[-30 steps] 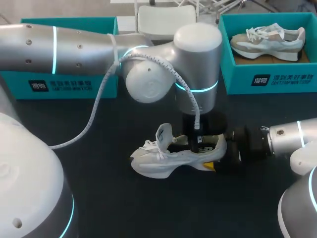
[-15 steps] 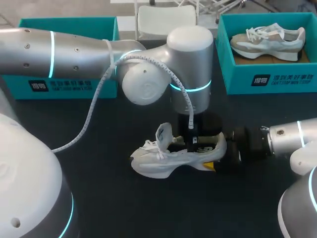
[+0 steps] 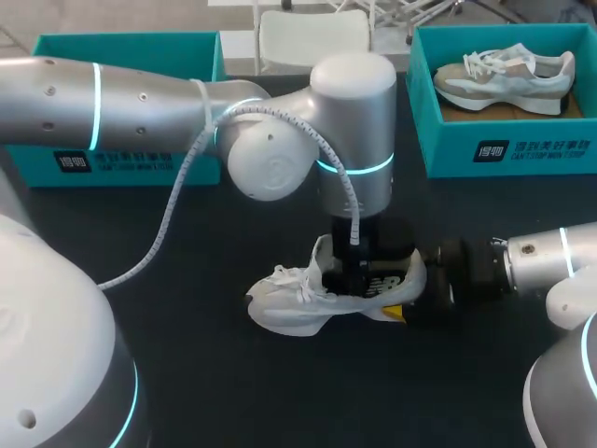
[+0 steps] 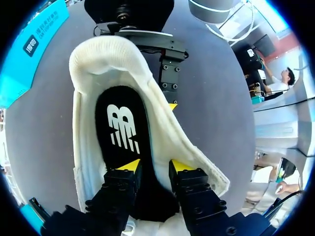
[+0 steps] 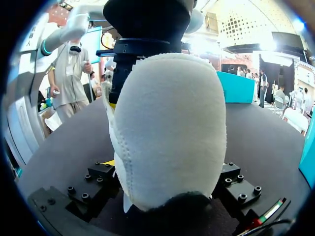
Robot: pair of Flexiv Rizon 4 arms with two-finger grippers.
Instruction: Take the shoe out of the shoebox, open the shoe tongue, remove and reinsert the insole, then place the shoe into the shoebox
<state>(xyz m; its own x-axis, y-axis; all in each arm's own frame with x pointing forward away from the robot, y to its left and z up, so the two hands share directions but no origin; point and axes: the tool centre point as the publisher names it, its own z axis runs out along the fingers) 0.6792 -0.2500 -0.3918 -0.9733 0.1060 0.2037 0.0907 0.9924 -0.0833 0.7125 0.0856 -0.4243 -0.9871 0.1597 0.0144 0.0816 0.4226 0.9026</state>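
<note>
Left arm (image 3: 354, 121) has dropped into the shoe (image 3: 284, 303) on the surface (image 3: 187, 373).
Right jaws clamp its heel (image 5: 167, 132); left jaws stand parted over the insole (image 4: 123, 128): a shallow pinch may slip, or drag the shoe free.

Robot lab bench: 2 arms (image 3: 140, 93), teal shoeboxes (image 3: 504, 154), black table (image 3: 215, 373).

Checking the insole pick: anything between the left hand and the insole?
Nothing visible. The left hand is inside the shoe opening, its fingertips at the bare black insole, with no tongue or lace across it.
</note>
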